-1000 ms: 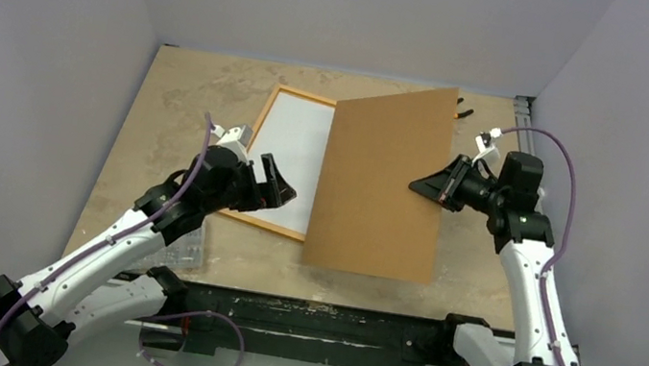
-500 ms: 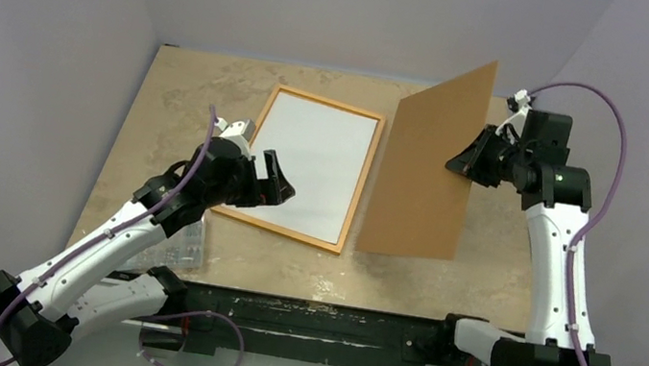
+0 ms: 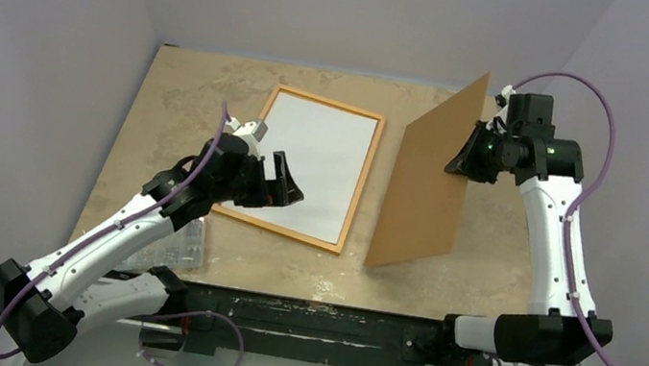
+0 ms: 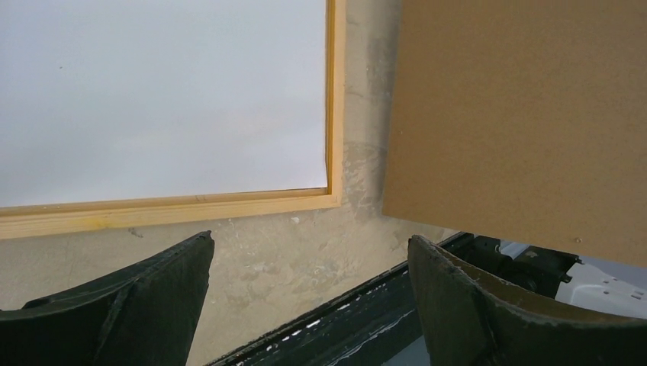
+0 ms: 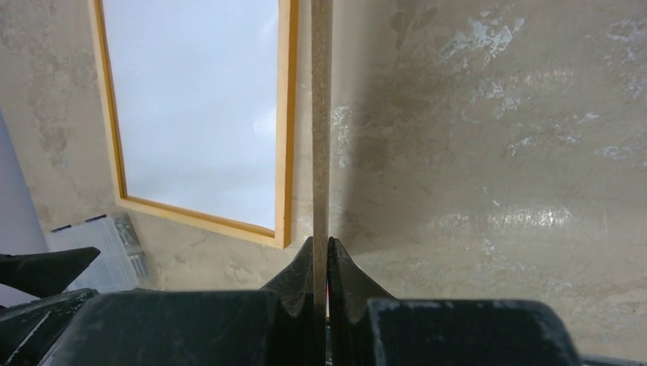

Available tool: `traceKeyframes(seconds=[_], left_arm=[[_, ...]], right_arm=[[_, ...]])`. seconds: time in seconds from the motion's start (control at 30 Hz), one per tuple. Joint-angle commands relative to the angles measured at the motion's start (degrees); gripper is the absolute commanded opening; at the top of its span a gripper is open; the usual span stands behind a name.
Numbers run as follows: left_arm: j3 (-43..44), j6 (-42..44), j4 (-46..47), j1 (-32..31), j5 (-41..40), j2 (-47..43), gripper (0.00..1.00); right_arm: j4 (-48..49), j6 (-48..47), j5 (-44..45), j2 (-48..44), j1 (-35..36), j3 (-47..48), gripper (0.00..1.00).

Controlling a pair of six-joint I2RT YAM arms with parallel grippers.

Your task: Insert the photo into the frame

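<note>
The frame [image 3: 360,184] lies flat at the table's middle, with a thin orange border around a plain white inside. It also shows in the left wrist view [image 4: 168,207] and the right wrist view [image 5: 286,114]. The photo's printed face shows in no view. My right gripper [image 3: 468,156] is shut on the right edge of the brown backing board [image 3: 428,179] and holds it nearly upright, right of the frame. The right wrist view shows the board edge-on [image 5: 321,114] between the shut jaws [image 5: 321,248]. My left gripper [image 3: 292,181] is open and empty over the frame's near edge [image 4: 311,240].
A clear ribbed plastic piece [image 3: 185,245] lies left of the frame's near corner, by my left arm. A black rail [image 3: 310,322] runs along the table's near edge. Grey walls close in the table on three sides.
My right gripper has lifted the brown board off the frame, swung it right and tipped it nearly upright, uncovering the whole frame. My left gripper has shifted slightly right.
</note>
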Motion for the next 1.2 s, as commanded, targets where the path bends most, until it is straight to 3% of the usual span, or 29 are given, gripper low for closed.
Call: traceKeyframes(seconds=[0.0,0.3,0.53,0.67,1.0,1.17], left_arm=[[1.86,-0.20,2.73,-0.08,1.54,-0.14,0.95],[1.56,-0.58,3.88,-0.01,2.98,0.59,0.95],[3.20,-0.45,6.36,-0.03,5.88,1.37,0.95],[3.69,-1.29,9.26,0.06,8.47,2.07,0.96],[8.53,-1.12,17.22,1.38,15.59,1.66,0.99],[17.85,2.60,12.09,1.36,19.19,4.69,1.00]], right_arm=[[3.28,3.46,1.84,0.04,2.45,-0.21,0.00],[3.30,6.01,9.39,7.20,13.00,4.28,0.00],[4.40,7.13,10.51,11.11,21.64,8.37,0.45],[6.06,7.71,8.92,11.60,24.63,9.79,0.62],[11.18,9.74,4.63,12.64,27.02,11.86,0.72],[12.49,10.24,2.88,13.72,27.60,11.41,0.74]])
